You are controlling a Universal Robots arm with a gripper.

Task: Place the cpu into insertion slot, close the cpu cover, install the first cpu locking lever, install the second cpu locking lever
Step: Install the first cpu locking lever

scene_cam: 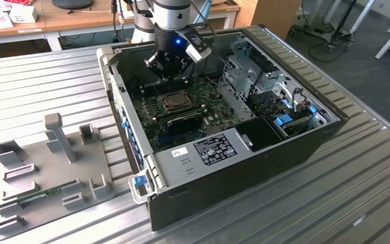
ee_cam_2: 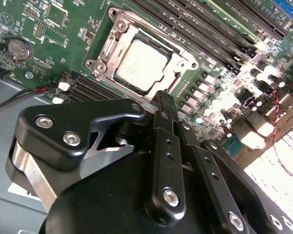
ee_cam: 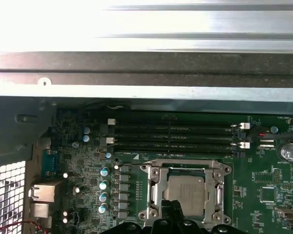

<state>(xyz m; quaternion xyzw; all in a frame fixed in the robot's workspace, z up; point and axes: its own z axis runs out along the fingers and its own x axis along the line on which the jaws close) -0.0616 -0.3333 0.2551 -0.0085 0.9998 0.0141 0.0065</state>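
The cpu (ee_cam_2: 141, 63) lies flat in the insertion slot (ee_cam_2: 101, 54) on the green motherboard, its silvery top showing. The cpu cover (ee_cam_2: 183, 63) is down around it as a metal frame. In the first wrist view the cpu (ee_cam: 186, 194) sits inside the cover (ee_cam: 185, 168). My gripper (ee_cam_2: 164, 97) hangs just above the socket's edge, fingers pressed together with nothing between them. From outside, the gripper (scene_cam: 168, 74) hovers inside the open computer case, over the socket (scene_cam: 174, 101).
Long black memory slots (ee_cam: 173, 136) run beside the socket. The case's metal walls (scene_cam: 124, 109) and the drive cage (scene_cam: 256, 84) close in around the board. A grey fixture plate (scene_cam: 53, 168) lies on the slatted table at the exterior view's left.
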